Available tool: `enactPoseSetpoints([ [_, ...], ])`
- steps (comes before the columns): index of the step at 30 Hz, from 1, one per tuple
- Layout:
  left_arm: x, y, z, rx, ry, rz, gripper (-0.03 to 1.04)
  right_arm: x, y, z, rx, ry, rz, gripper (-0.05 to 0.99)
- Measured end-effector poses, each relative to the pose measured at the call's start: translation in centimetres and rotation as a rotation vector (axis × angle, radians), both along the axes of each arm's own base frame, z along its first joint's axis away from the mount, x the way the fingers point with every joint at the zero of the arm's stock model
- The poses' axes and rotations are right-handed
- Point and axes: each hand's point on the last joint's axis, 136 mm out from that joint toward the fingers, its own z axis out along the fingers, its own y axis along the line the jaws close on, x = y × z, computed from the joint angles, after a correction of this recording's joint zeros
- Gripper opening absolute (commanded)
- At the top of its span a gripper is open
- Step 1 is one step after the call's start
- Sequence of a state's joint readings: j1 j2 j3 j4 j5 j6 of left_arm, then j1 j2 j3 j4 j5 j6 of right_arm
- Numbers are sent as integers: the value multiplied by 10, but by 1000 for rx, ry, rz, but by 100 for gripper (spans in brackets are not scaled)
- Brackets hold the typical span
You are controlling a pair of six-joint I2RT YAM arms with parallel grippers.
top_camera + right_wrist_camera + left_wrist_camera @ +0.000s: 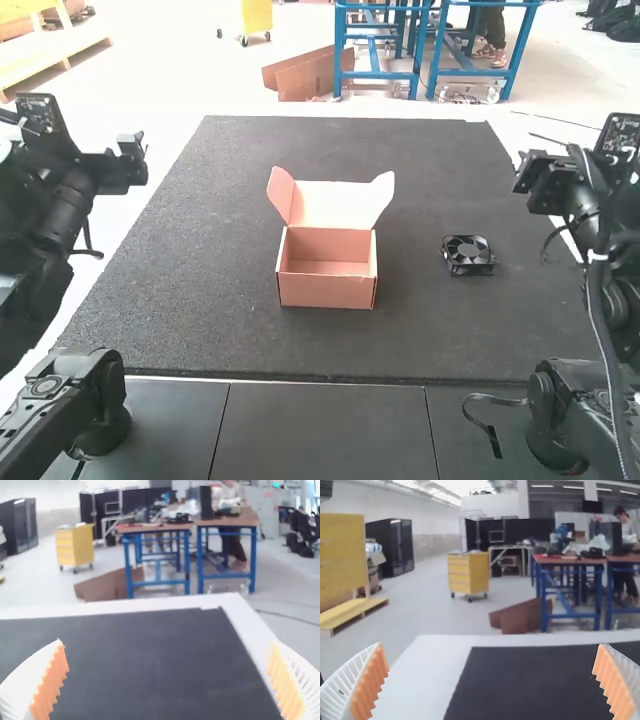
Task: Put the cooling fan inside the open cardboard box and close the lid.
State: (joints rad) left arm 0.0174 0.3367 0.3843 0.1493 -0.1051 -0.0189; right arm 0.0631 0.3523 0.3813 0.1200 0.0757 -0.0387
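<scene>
Black mat (180, 260) held the open box (327, 270) centrally, fan (468, 254) nearer its right edge. My left gripper (489, 647) and right gripper (166, 644) hovered at opposite edges (arms partly cropped), both spread wide, empty.

No legible txt anywhere.

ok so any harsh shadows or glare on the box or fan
High view: soft even light, the box and fan cast barely any shadow on the mat, no glare on either. Left wrist view: bright glare from ceiling lights. Right wrist view: mat evenly lit.
</scene>
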Motion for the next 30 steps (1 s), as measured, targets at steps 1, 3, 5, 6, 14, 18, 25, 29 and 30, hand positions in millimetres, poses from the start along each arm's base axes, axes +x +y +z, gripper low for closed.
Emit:
enactPoseSetpoints([
  [1, 3, 0, 3, -1, 16, 0, 97, 3, -1, 4, -1, 22, -5, 91],
  [3, 8, 0, 11, -2, 46, 0, 97, 10, -1, 12, 1, 64, -12, 91],
  [5, 15, 0, 17, -8, 77, -1, 97, 18, -2, 24, 5, 93, -18, 91],
  [6, 19, 0, 20, -11, 92, -1, 97, 22, -2, 30, 7, 101, -20, 91],
  [14, 50, -1, 20, -39, 270, -11, 97, 55, -1, 54, -4, 276, -25, 91],
  [18, 60, -15, 15, -63, 366, -97, 97, 69, 2, 45, -34, 381, -10, 90],
  [25, 65, -32, 7, -79, 411, -180, 96, 77, 5, 7, -76, 610, 11, 90],
  [29, 64, -33, -14, -76, 491, -160, 96, 80, 6, -26, -89, 733, 19, 90],
  [30, 63, -33, -18, -73, 507, -155, 96, 79, 5, -34, -90, 767, 18, 90],
])
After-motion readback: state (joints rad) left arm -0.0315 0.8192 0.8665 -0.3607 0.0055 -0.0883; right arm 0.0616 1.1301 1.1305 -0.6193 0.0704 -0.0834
